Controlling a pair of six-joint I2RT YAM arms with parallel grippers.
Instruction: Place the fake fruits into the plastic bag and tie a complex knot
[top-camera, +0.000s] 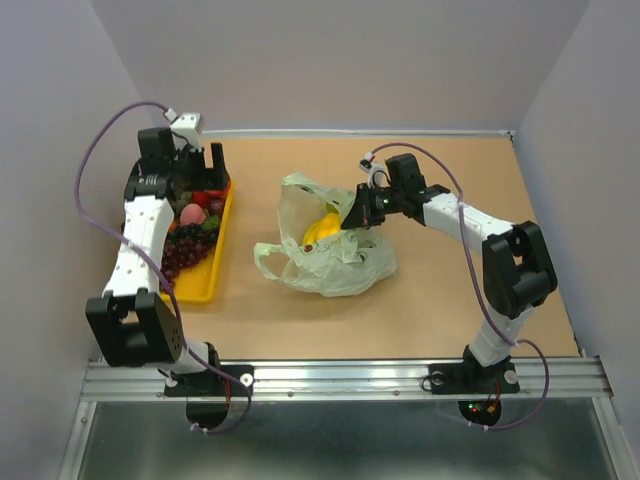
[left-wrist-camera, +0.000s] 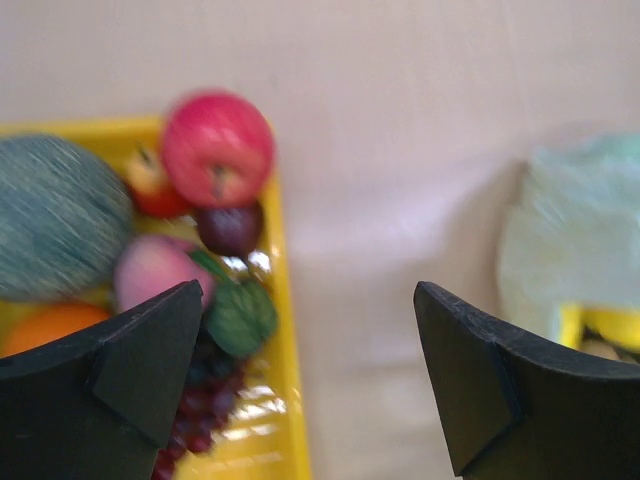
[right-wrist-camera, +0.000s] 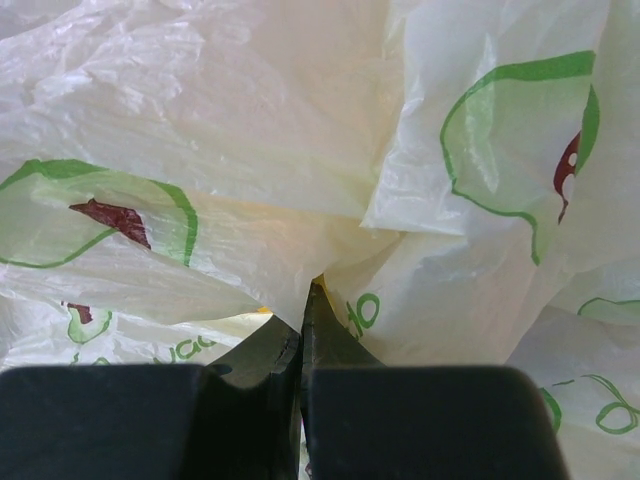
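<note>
Pale green plastic bag — green outline prints, dark red marks; yellow banana. Yellow tray at nine o'clock — red apple, streaked green melon, purple grapes.

Brown table bears yellow tray and plastic bag

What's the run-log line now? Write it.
left gripper: open, above tray | right gripper: shut on plastic bag | yellow fruit: in bag | grapes: in tray

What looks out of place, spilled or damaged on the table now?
Nothing stands out. The fake fruits lie in the yellow tray, one yellow fruit in the plastic bag, which the right gripper pinches.
</note>
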